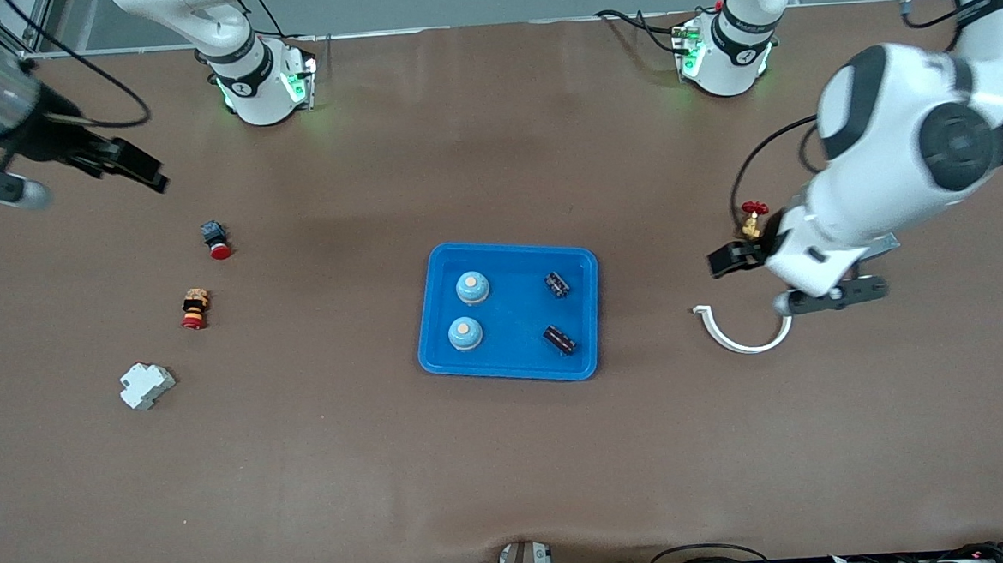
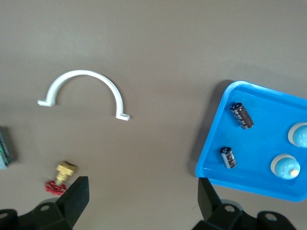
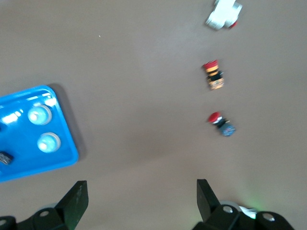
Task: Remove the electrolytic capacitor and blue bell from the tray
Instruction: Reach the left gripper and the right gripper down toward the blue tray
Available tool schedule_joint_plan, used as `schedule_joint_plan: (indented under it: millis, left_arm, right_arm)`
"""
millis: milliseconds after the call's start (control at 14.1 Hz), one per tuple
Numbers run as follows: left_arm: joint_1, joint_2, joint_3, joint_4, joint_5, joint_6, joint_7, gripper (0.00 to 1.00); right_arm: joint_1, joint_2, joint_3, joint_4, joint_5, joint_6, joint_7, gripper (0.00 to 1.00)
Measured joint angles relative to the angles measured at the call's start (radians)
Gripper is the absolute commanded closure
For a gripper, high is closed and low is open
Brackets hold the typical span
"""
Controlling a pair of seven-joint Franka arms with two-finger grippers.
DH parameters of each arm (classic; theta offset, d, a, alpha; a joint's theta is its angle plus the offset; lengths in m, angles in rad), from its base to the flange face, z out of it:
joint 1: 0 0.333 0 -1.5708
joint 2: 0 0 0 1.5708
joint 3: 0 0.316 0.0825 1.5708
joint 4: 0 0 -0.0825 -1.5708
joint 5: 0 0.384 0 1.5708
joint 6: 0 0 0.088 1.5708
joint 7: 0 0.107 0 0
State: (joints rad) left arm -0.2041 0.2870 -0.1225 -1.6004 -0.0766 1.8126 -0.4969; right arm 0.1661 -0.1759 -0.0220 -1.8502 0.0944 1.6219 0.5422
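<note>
A blue tray (image 1: 512, 315) lies mid-table. Two light-blue bells (image 1: 472, 287) (image 1: 465, 333) stand in its half toward the right arm's end. Two dark capacitors (image 1: 557, 284) (image 1: 559, 340) lie in its half toward the left arm's end. My left gripper (image 1: 736, 259) hangs open and empty over bare table between the tray and the left arm's end. In the left wrist view the left gripper (image 2: 143, 196) frames brown table beside the tray (image 2: 261, 143). My right gripper (image 1: 131, 168) is open and empty over the table at the right arm's end; the right wrist view shows it (image 3: 141, 199) over bare table.
A white half-round clamp (image 1: 743, 329) and a brass valve with a red handle (image 1: 753, 217) lie by the left gripper. Toward the right arm's end lie two red-capped buttons (image 1: 216, 238) (image 1: 195, 309) and a white breaker (image 1: 146, 386).
</note>
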Motion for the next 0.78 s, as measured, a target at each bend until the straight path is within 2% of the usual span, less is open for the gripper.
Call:
schedule_joint_plan:
  millis: [212,495,778]
  left_arm:
    - [-0.052,0.093,0.000,0.040,0.004,0.033,-0.260,0.00]
    - [-0.136,0.264,0.001,0.152,0.022,0.151,-0.676,0.00]
    - [-0.195,0.363,0.002,0.179,0.029,0.262,-0.957,0.00]
  right_arm:
    - [0.063,0.002,-0.002,-0.105,0.020,0.134,0.196,0.00]
    - [0.201,0.011,0.000,-0.211,0.021,0.286,0.461,0.00]
    - [0.311,0.128,0.000,-0.238,0.020,0.419,0.681,0.00]
